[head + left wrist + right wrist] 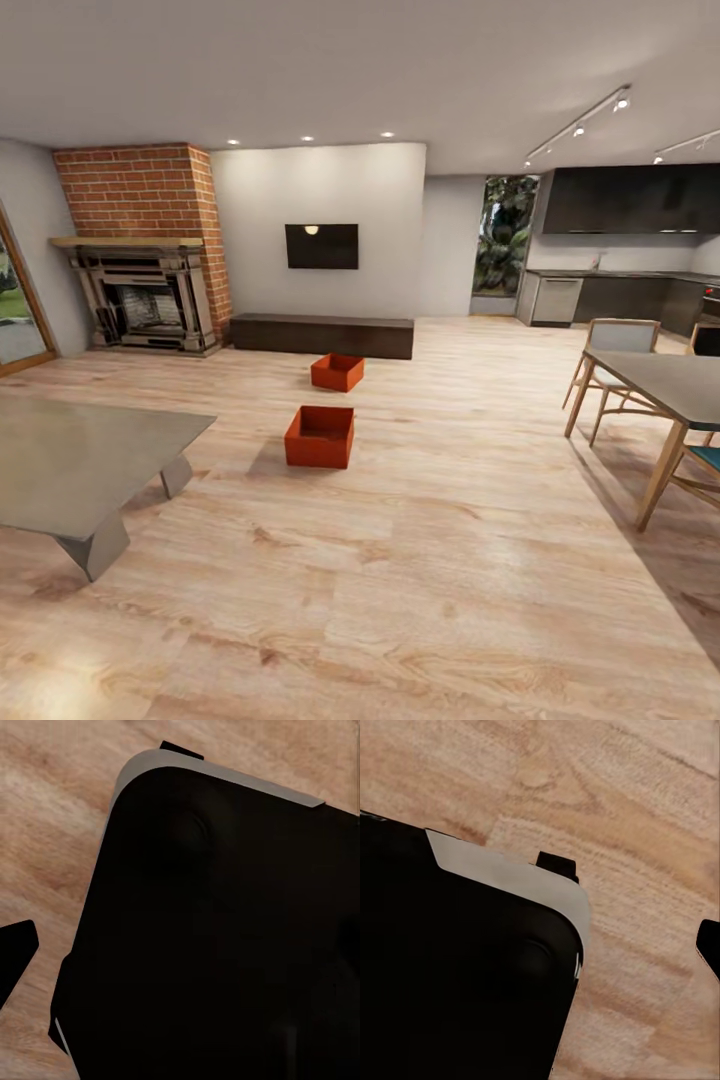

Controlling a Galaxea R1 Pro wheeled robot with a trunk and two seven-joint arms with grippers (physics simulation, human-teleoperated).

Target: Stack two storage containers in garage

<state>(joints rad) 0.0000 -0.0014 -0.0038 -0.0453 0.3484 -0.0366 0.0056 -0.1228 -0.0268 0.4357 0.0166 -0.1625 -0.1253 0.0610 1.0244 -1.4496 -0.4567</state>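
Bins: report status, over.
Hands: state can't be told from wrist views. Two bins on living room floor, near and far, apart, untouched. Grey table left of path, route to the bins open.

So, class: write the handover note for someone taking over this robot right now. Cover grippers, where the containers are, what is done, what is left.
Grippers: neither wrist view shows the fingers clearly enough to tell open from shut; both look down at the wood floor past the robot's dark base.
Containers: the near container and the far container sit apart on the living room floor, in front of the dark bench.
Done: nothing moved yet.
Left: carry both to the garage, set one down, stack the other on it.
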